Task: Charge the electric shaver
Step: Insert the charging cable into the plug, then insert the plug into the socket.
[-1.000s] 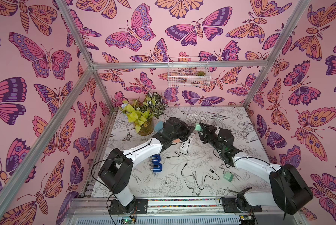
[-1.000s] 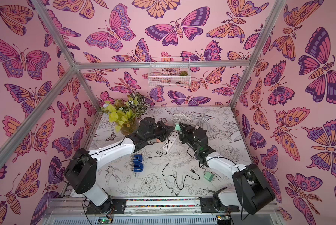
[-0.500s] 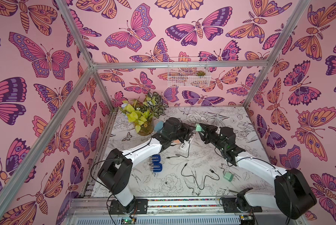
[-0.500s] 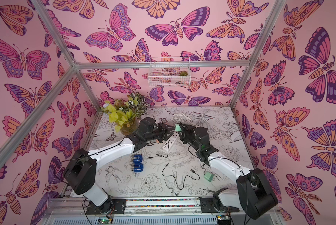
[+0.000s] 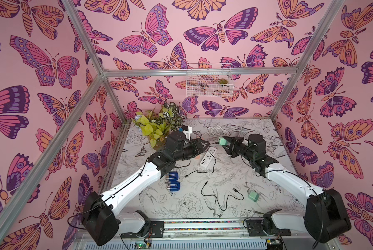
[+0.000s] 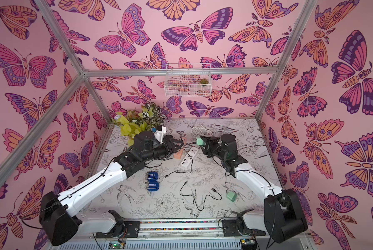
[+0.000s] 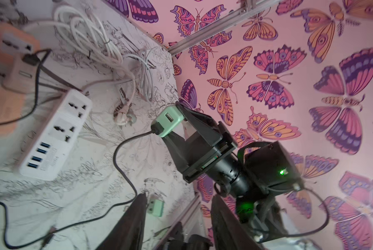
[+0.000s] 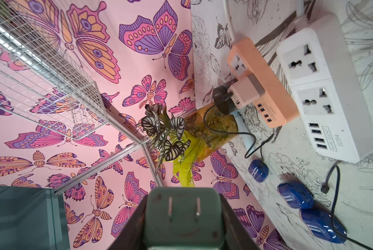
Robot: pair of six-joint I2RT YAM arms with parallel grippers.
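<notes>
Two blue electric shavers (image 5: pixel 173 181) (image 6: pixel 152 181) (image 8: pixel 306 207) lie on the table beside my left forearm. My right gripper (image 5: pixel 224 142) (image 6: pixel 203 141) (image 8: pixel 182 229) is shut on a green charger adapter (image 7: pixel 169 121) (image 8: pixel 182 214), held above the table. A black cable (image 7: pixel 120 155) is plugged into the adapter's face and hangs down to the table. My left gripper (image 5: pixel 205 144) (image 6: pixel 180 143) (image 7: pixel 179 227) stands open a short way from the adapter, with nothing between its fingers (image 7: pixel 133 220).
A white power strip (image 5: pixel 207 157) (image 8: pixel 324 86) lies under the grippers beside an orange one (image 6: pixel 178 154) (image 8: pixel 263 86) that carries a pink adapter (image 8: pixel 244 91). A second green adapter (image 5: pixel 253 196), a loose black cable (image 5: pixel 216 197), a plant (image 5: pixel 155 127) and coiled white cords (image 5: pixel 222 129) are nearby.
My left gripper has opened and let go of the cable's plug, which stays in the green adapter. The right gripper has kept its hold and hardly moved.
</notes>
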